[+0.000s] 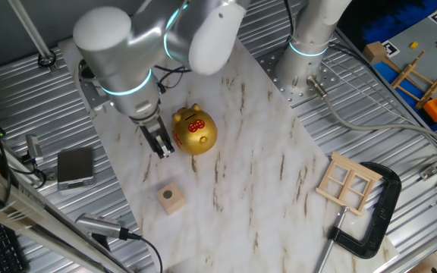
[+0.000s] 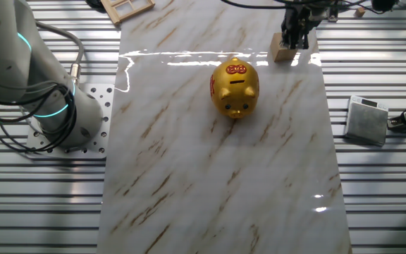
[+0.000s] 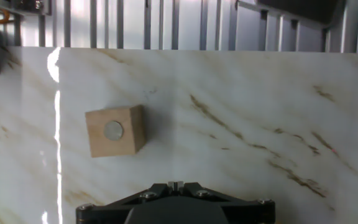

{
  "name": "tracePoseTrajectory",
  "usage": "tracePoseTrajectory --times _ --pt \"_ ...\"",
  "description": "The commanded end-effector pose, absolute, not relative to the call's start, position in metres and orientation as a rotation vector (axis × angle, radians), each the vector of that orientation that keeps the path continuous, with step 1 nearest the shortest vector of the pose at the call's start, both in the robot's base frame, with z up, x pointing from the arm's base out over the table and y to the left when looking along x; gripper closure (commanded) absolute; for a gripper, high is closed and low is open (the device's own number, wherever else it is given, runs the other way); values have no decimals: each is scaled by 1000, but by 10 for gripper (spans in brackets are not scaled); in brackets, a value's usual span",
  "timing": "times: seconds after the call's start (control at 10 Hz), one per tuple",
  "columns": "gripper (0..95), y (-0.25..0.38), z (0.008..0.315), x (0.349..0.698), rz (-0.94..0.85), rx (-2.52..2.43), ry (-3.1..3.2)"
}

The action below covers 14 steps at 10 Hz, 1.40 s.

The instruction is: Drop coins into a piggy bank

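The coin [image 3: 113, 130], a small dark grey disc, lies on top of the pale wooden cube [image 3: 132, 134]; it also shows in one fixed view [image 1: 170, 195]. The gold piggy bank [image 1: 194, 131] stands on the marble board, its slot and red markings on top [image 2: 236, 69]. My gripper [image 1: 163, 150] hangs just left of the bank, above the board and apart from the cube. Its fingertips [image 3: 173, 184] are pressed together, with nothing visible between them. In the other fixed view the gripper [image 2: 294, 39] is over the cube [image 2: 283, 52].
A grey box [image 1: 76, 167] sits on the ribbed metal left of the board. A wooden window frame [image 1: 347, 182] and a black C-clamp [image 1: 378, 216] lie at the board's right end. A second arm's base [image 1: 309, 45] stands behind.
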State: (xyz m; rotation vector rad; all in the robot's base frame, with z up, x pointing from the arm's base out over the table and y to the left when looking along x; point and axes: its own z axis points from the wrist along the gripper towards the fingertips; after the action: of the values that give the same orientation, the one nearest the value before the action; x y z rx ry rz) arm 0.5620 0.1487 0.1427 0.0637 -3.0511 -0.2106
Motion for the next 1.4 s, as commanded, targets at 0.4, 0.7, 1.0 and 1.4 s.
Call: tracePoseTrajectory --times 0.4,0.7,1.0,1.4 --pt "950 161 142 562 -207 37 -3048" --pt "950 161 144 562 -202 29 -3045" --pt "950 161 144 561 -209 85 -3043" --pt "950 161 144 561 -220 217 -3038"
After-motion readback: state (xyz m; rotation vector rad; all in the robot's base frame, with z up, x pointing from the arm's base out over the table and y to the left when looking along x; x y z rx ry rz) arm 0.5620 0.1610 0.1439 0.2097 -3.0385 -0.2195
